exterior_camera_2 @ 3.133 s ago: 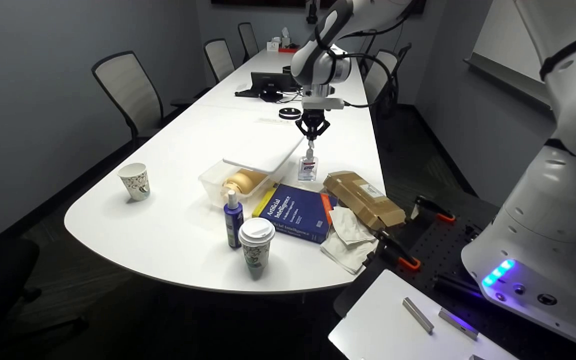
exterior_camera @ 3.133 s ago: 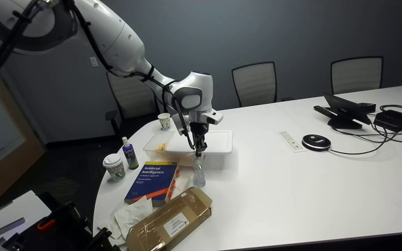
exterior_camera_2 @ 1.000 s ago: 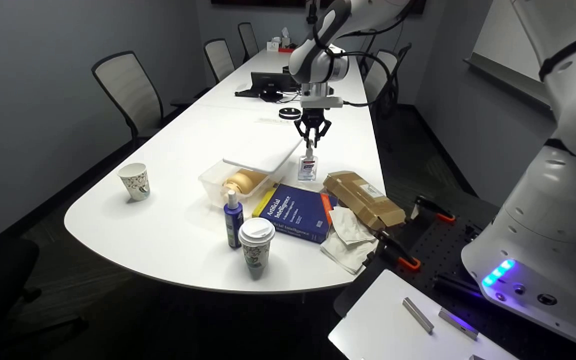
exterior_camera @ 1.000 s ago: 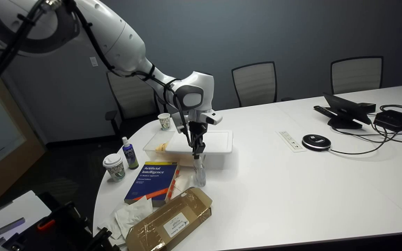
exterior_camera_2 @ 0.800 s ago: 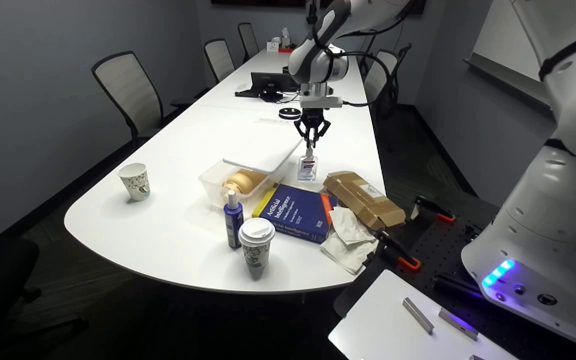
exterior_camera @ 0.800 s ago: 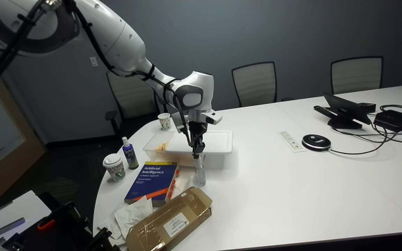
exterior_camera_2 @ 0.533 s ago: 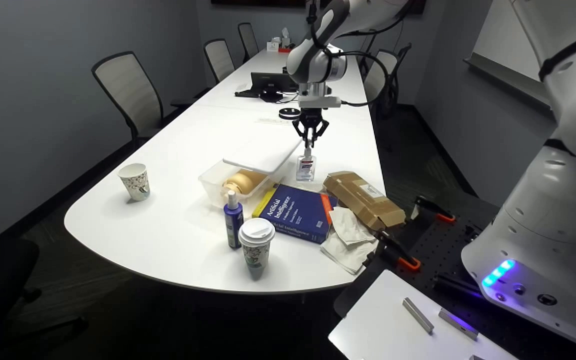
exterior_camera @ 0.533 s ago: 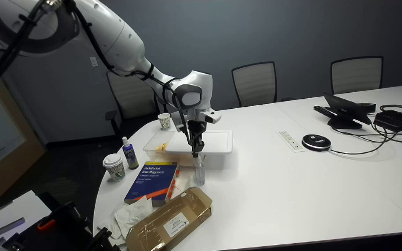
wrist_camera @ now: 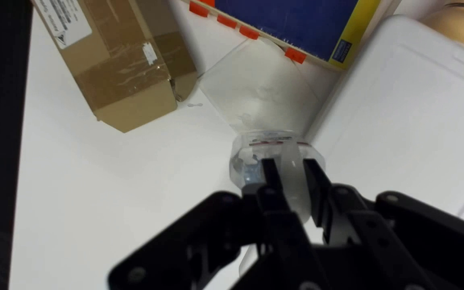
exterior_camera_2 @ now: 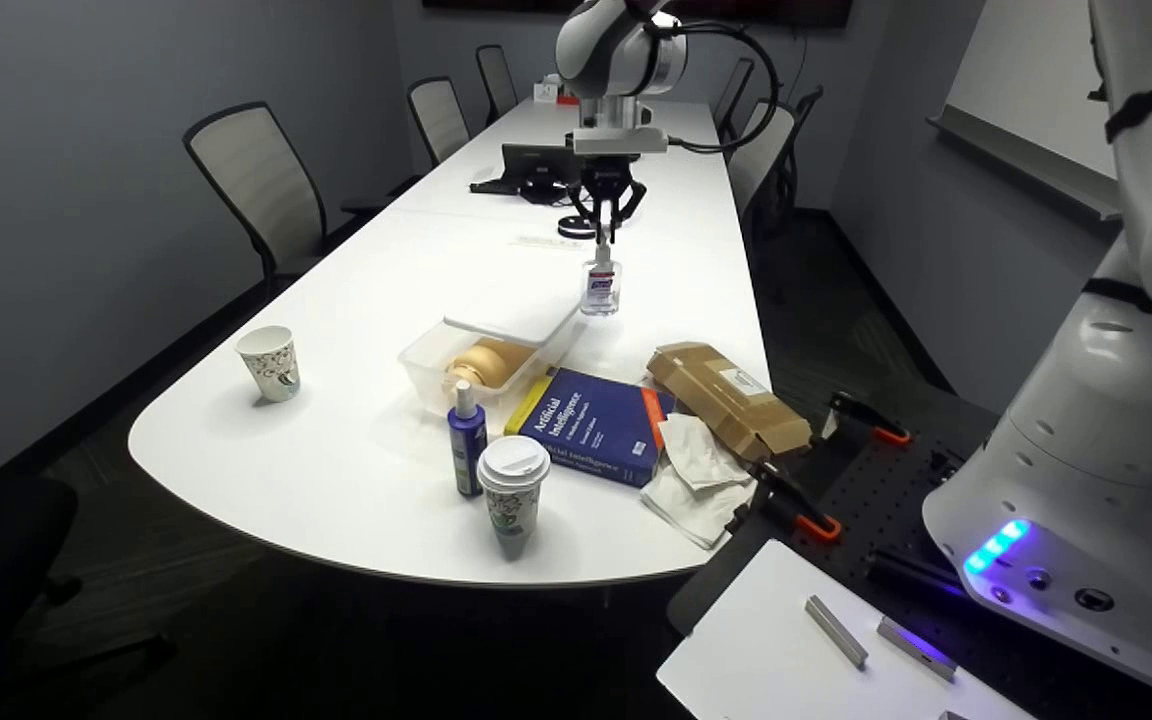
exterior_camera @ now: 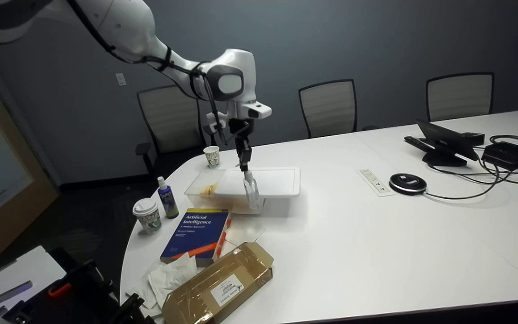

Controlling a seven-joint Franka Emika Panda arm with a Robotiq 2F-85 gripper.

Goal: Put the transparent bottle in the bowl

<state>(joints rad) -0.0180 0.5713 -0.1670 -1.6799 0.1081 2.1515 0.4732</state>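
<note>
The transparent bottle is a small clear pump bottle with a white pump top and a red-lined label. My gripper is shut on its pump top and holds it above the table, slightly tilted. In an exterior view the bottle hangs beside the far end of a white lid; I cannot tell if they touch. In the wrist view the pump top lies between the fingers, and the bottle's body is below. No plain bowl shows; a clear plastic box holds a round tan object.
The lid lies partly over the clear box. A blue book, a cardboard box, napkins, a purple spray bottle, a lidded cup and a paper cup stand around it on the white table.
The gripper has closed on the bottle's pump top and risen with it. The bottle has left the table and moved up and slightly left in both exterior views.
</note>
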